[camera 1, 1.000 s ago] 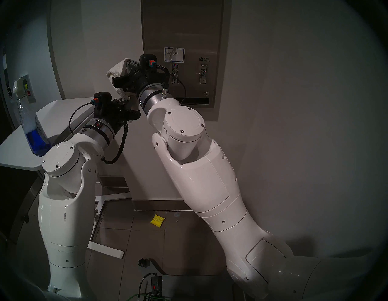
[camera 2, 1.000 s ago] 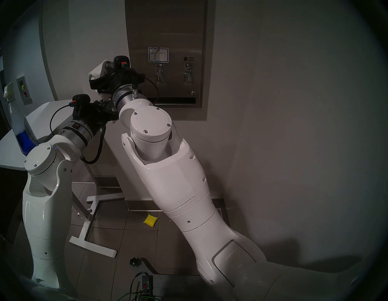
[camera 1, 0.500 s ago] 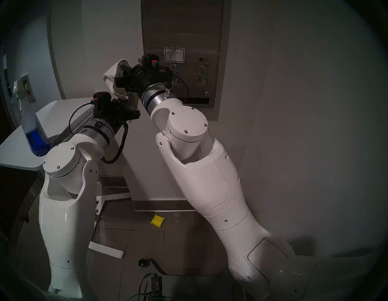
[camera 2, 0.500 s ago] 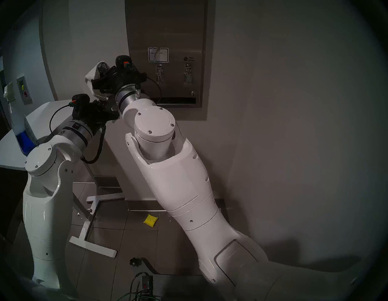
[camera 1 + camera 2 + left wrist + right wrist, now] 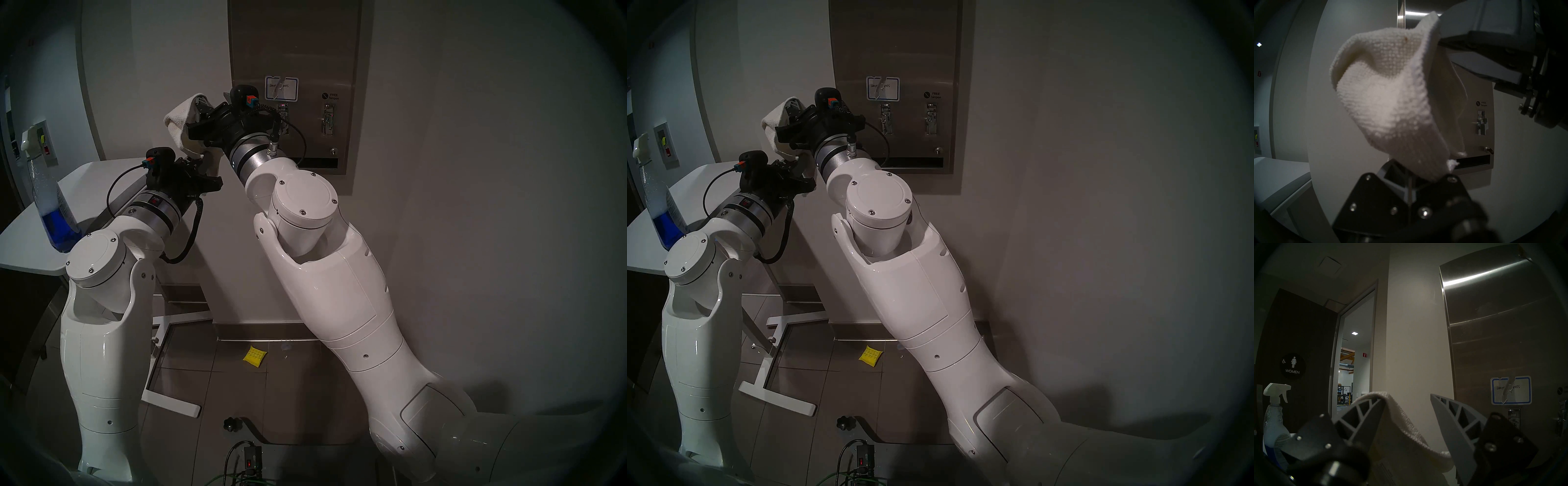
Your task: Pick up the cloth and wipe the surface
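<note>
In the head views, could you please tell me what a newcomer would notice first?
Probably the cream-white terry cloth bridging both arms at upper left: draped over one finger of the open right hand, its lower end pinched in the shut left hand. Right of it, the tall brushed-steel dispenser front is on the wall.

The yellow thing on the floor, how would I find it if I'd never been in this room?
Look for the tall metal box on the wall, then go straight down to the brown floor tiles. The little yellow pad lies there between the robot's two white arms, alone. It is the only bright yellow thing on the floor, square and puffy with a criss-cross pattern.
</note>
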Available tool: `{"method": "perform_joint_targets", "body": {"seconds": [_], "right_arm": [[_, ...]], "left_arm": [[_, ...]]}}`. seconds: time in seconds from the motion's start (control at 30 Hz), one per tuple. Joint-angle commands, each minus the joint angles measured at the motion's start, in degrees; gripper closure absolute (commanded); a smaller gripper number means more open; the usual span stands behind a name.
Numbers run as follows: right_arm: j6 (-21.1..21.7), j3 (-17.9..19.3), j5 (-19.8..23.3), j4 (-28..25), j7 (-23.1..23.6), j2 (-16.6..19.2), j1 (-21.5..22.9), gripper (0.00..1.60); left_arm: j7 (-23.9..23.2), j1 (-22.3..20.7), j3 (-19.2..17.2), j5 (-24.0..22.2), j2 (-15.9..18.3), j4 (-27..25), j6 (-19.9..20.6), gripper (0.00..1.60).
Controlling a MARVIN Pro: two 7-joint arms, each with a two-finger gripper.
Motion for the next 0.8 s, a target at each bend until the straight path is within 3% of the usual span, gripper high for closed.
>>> {"method": "perform_joint_targets", "body": {"seconds": [0.0, 0.27, 0.3, 0.77], "right_arm": [[-0.9, -0.1, -0.3, -1.9, -0.2, -0.9, 1.2, 0.53], [-0.9, 0.0, -0.4, -1.9, 0.0, -1.0, 1.1, 0.53], [-0.9, 0.0, -0.5, -2.2, -0.1, -0.9, 0.8, 0.0], [0.6, -2.5, 2.1, -11.8, -2.7, 6.4, -8.8, 0.0]], "left_arm": [[-0.1, -1.5, -1.0, -0.4, 0.0, -1.7, -1.3, 1.6], [-0.2, -1.9, -0.5, -0.5, -0.3, -1.6, -1.2, 1.6], [-0.2, -2.0, -0.3, -0.5, -0.3, -1.6, -1.2, 1.6], [0.0, -3.2, 0.6, -0.2, -0.1, -1.0, -0.9, 1.6]]}}
